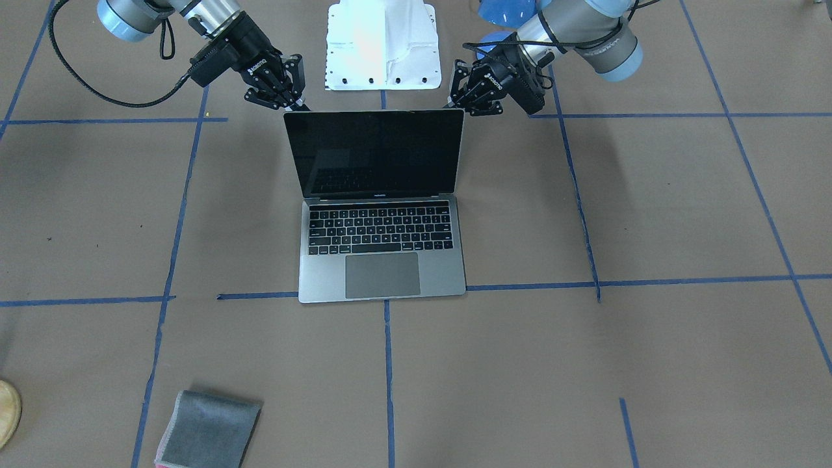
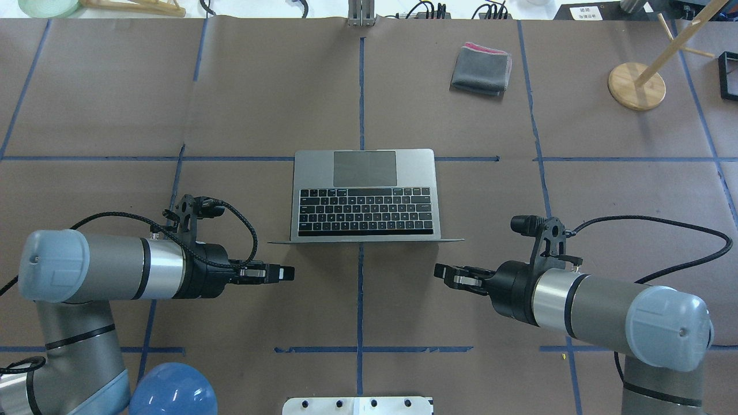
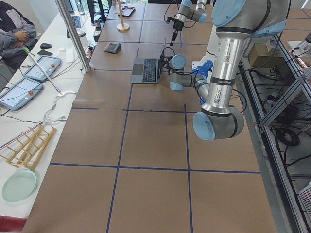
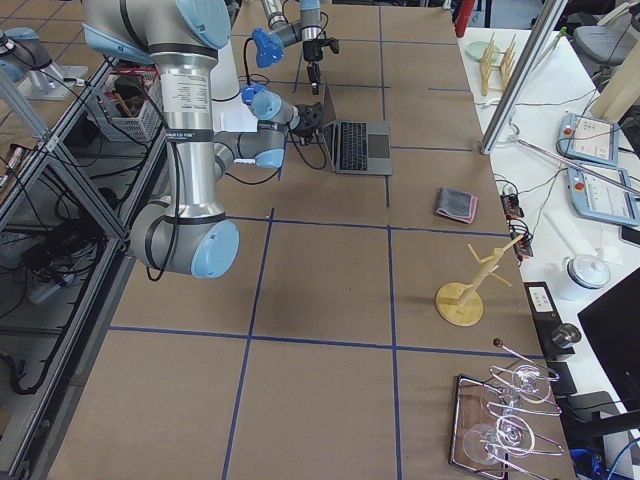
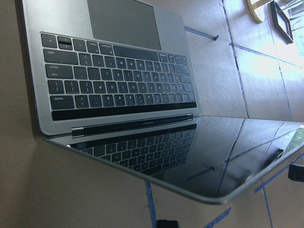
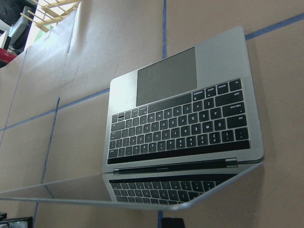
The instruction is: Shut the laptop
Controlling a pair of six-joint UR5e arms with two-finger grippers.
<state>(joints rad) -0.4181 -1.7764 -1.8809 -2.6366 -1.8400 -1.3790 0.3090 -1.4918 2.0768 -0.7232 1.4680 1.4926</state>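
The laptop (image 1: 380,247) lies open in the middle of the table, its black screen upright and facing away from the robot. It also shows in the overhead view (image 2: 366,196) and in both wrist views (image 5: 118,76) (image 6: 180,123). My left gripper (image 2: 288,273) (image 1: 455,97) hovers behind the lid near its corner on my left side; its fingers look shut and empty. My right gripper (image 2: 441,271) (image 1: 299,101) hovers behind the opposite lid corner, also looking shut and empty. Neither gripper clearly touches the lid.
A folded grey cloth (image 2: 481,69) (image 1: 208,432) lies beyond the laptop on my right side. A wooden stand (image 2: 637,86) is at the far right. The white robot base plate (image 1: 383,45) is behind the lid. Blue tape lines cross the brown table.
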